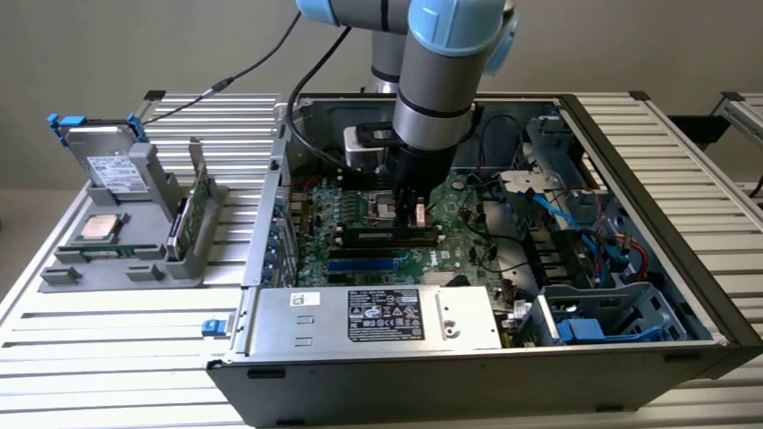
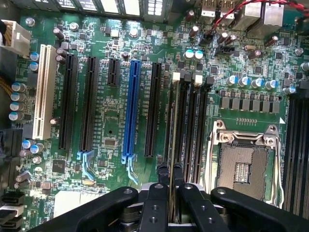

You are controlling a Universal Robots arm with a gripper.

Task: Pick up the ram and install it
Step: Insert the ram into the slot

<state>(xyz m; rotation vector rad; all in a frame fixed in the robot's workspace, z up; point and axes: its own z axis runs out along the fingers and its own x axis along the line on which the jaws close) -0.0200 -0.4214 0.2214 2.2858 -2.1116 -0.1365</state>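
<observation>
Two fingers (image 2: pixel 163 170) of the gripper (image 2: pixel 171 170) are pinching the ram (image 2: pixel 172 121), which is standing on edge between them, lying in line with the black memory slots (image 2: pixel 194 125) beside the open processor socket (image 2: pixel 244 164). Whether it is touching a slot cannot be told. At the centre of the exterior view, the arm (image 1: pixel 441 71) is reaching down into the computer case (image 1: pixel 667 295) over the motherboard (image 1: pixel 357 214). At the exterior view's left, a grey stand (image 1: pixel 120 259) is holding a taller green card (image 1: pixel 191 214).

Silver arm (image 1: pixel 435 89), blue joint caps (image 1: pixel 459 20), black claw (image 2: pixel 170 170)
</observation>
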